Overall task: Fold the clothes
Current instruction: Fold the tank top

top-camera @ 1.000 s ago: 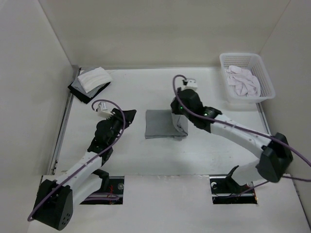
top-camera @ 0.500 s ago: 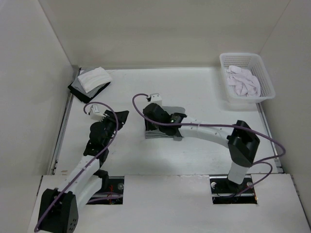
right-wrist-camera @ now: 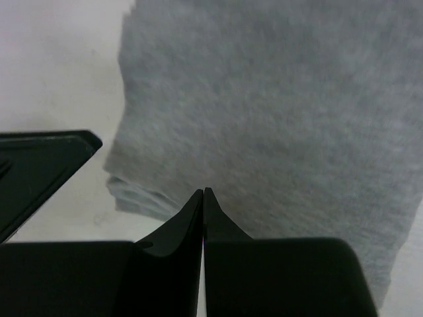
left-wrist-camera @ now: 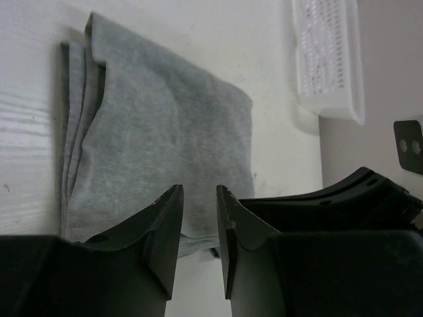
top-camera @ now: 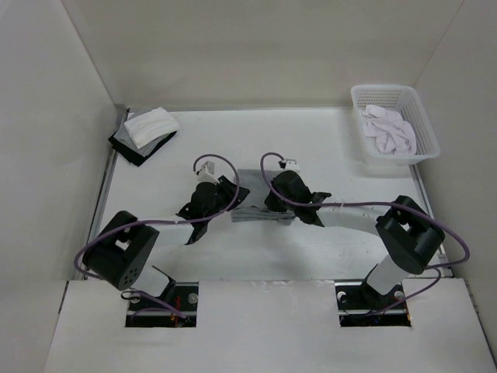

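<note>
In the middle of the table [top-camera: 326,148] lie the grey clothes [left-wrist-camera: 158,145], folded small. The left gripper [left-wrist-camera: 200,191] is a little spread at their left edge. The right gripper [right-wrist-camera: 203,191] is pressed together over them, empty. Perhaps one last fold is left: next, pinch an edge.

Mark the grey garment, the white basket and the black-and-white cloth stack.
grey garment [left-wrist-camera: 165,132]: left wrist view, middle of the top folded layer.
white basket [top-camera: 384,93]: top external view, far mesh wall.
cloth stack [top-camera: 149,126]: top external view, white upper layer.
</note>
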Robot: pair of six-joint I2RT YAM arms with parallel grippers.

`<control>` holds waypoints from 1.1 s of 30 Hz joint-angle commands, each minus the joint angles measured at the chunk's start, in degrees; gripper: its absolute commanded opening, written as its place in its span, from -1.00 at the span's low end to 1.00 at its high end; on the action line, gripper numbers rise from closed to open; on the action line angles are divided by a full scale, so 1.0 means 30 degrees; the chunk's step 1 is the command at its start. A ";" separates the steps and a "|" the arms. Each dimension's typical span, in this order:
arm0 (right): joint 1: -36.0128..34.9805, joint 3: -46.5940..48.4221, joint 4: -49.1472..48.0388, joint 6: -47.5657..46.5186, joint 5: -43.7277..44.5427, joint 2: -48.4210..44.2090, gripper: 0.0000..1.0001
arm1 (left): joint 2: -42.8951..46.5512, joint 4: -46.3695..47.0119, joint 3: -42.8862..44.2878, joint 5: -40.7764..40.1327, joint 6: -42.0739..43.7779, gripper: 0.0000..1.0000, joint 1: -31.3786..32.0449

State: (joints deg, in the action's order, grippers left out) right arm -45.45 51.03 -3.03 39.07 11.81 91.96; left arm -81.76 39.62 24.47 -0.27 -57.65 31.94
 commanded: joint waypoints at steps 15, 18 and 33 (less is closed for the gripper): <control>-0.0069 -0.6519 -0.7840 0.3091 -0.2004 -0.2200 -0.63 | 0.2397 0.1681 -0.4464 -0.0143 -0.0619 -0.55 -0.0175; -0.0069 -0.6667 -0.7313 0.2361 -0.2325 -0.5155 -0.29 | 0.6029 -0.0569 -0.4057 -0.0580 -0.0035 -0.50 0.0059; 0.7396 -0.8712 -0.6402 0.0394 0.0570 -1.4949 0.24 | 0.8270 -1.2968 0.1365 -0.6238 0.5241 -0.08 -0.2516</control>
State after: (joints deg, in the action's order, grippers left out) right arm -26.26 28.23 -21.54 41.15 9.65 48.36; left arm -55.61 7.64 25.91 -16.95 -44.99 26.50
